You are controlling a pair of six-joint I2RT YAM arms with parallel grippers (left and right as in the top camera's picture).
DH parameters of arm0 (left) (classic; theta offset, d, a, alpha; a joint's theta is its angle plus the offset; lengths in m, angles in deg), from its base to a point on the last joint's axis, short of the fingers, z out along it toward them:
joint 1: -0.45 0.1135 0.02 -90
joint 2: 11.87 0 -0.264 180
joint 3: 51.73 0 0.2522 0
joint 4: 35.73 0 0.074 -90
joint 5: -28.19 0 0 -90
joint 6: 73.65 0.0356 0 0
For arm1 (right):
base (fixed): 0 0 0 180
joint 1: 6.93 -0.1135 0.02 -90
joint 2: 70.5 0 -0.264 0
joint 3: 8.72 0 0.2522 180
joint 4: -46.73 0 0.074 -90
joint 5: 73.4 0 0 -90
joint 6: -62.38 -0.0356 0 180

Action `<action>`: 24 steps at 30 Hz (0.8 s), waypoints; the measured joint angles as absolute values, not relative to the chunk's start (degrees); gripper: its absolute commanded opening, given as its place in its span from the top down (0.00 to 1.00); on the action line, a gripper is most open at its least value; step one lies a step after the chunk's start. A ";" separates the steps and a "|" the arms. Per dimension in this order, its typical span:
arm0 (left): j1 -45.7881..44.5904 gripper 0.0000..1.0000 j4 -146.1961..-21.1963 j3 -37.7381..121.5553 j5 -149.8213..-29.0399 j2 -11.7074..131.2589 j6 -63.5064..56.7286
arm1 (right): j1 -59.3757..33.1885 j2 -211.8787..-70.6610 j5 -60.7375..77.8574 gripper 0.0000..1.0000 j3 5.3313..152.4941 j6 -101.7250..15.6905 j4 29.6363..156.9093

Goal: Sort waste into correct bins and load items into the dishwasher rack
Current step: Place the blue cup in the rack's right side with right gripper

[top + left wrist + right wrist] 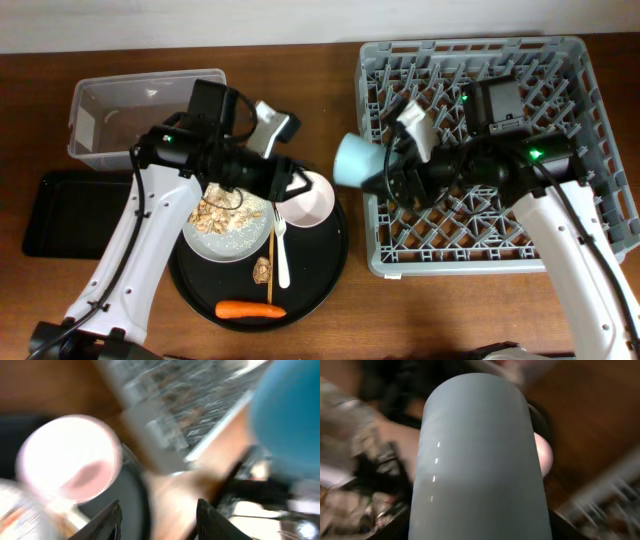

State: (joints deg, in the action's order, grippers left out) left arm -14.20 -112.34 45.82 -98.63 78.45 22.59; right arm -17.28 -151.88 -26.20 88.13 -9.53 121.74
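Note:
My right gripper (383, 170) is shut on the small light-blue cup (354, 160), holding it on its side over the left edge of the grey dishwasher rack (560, 70). That cup (480, 460) fills the right wrist view. My left gripper (292, 185) hovers open over the rim of the cream bowl (312, 203), and the blurred left wrist view shows nothing between its fingers (107, 521). On the round black tray (320, 275) lie a white plate (215, 245) with beige food scraps (225, 212), a pale fork (282, 252), a brown lump (262, 268) and an orange carrot (250, 310).
The clear tub (125, 115) stands at the back left, with the shallow black tray (65, 212) in front of it. The grippers are apart, the left over the round tray and the right over the rack's left edge. A thin stick (269, 262) lies beside the fork.

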 measured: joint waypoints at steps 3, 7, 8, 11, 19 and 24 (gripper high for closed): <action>-14.20 0.53 -115.22 45.82 -89.21 78.45 22.59 | -12.56 -151.88 -17.05 0.87 88.13 -16.81 121.68; -14.20 0.53 -116.56 45.82 -82.81 78.45 22.61 | -2.61 -151.88 -9.83 0.87 88.34 -22.49 121.70; -14.20 0.53 -116.56 45.82 -82.04 78.45 22.59 | 0.25 -151.88 -8.43 0.87 88.82 -23.46 121.72; -14.20 0.53 -116.60 45.82 -80.84 78.45 22.61 | 6.94 -151.88 -4.96 0.87 90.92 -25.38 121.70; -14.20 0.53 -117.24 45.82 -79.73 78.45 22.59 | 21.19 -158.92 -0.30 0.92 96.45 -28.88 121.57; -14.20 0.53 -117.48 45.82 -79.73 78.45 22.59 | 23.29 -167.05 2.45 0.93 101.11 -31.35 121.85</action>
State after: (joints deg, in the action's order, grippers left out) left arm -14.20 -117.48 45.82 -79.73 78.45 22.59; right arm 23.29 -167.05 2.45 101.11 -31.35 121.85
